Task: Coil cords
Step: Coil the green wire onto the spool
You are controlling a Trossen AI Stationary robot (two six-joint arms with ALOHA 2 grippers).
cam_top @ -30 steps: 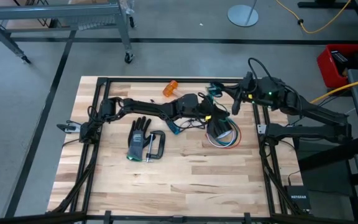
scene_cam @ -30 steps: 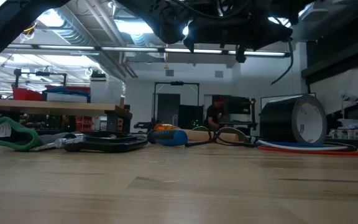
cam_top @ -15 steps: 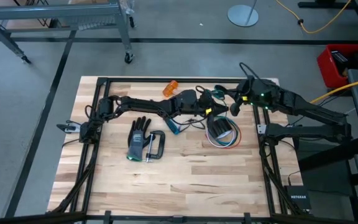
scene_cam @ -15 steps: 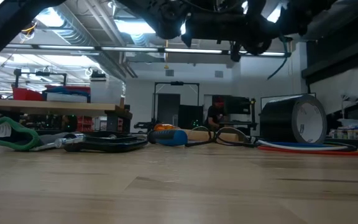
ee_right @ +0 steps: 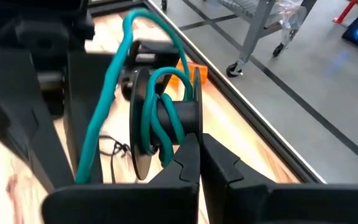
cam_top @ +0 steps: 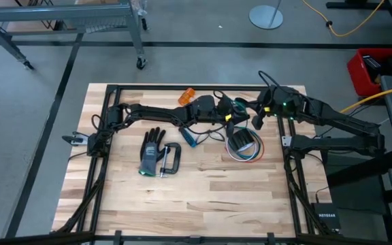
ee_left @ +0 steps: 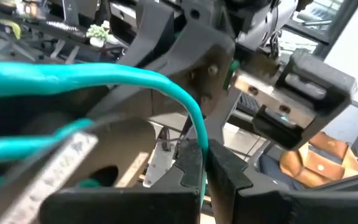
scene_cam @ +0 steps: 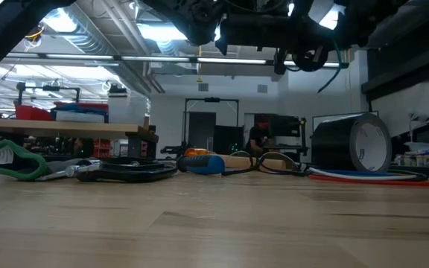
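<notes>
The teal-green cord (cam_top: 237,103) hangs in loops in the air between my two grippers, above the far middle of the table. My left gripper (cam_top: 224,113) is shut on it, and my right gripper (cam_top: 256,116) is shut on the rim of the black reel-like part close by. In the right wrist view the cord (ee_right: 143,81) is wound round a black reel-like part (ee_right: 160,118). Black-framed glasses lie on the table below. The red, white and blue wires (cam_top: 252,151) lie under a black tape roll (cam_top: 239,139). My left gripper pinches one strand of the teal cord (ee_left: 199,144) between its two fingers. The cord runs slack from there in a curve, clear of the table. My right gripper has its fingers shut on the rim of the black reel-like part. The fingers hide the place of contact. The loops are clear of the table.
A black glove (cam_top: 151,152) and a clamp (cam_top: 170,160) lie at the table's middle left. A blue-handled screwdriver (cam_top: 188,139) and an orange-headed tool (cam_top: 187,96) lie near the grippers. The near half of the table (cam_top: 203,197) is bare wood.
My right gripper has gone down, closer to my left gripper. My left gripper has gone a little toward the far edge. The teal cord has stayed lifted between them, and its span has grown shorter.
</notes>
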